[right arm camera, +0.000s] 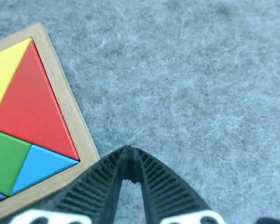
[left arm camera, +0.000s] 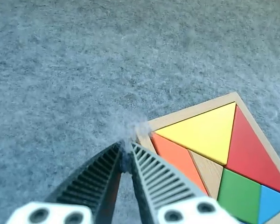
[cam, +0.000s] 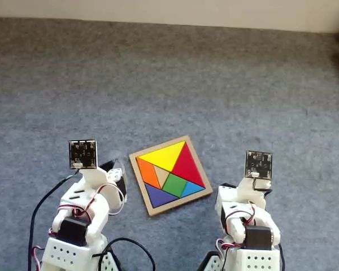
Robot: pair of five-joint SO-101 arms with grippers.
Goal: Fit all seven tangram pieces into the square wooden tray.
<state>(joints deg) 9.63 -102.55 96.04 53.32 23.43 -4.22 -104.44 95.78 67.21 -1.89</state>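
Observation:
The square wooden tray lies tilted on the grey carpet between the two arms. Inside it sit a yellow triangle, a red triangle, an orange piece, a tan piece, a green square, a light blue triangle and a purple triangle. My left gripper is shut with nothing in it, its tips just off the tray's corner. My right gripper is shut and holds nothing, beside the tray's rim near the blue triangle.
Grey carpet stretches open beyond the tray and to both sides. A pale wall strip runs along the far edge. Cables hang by the left arm's base.

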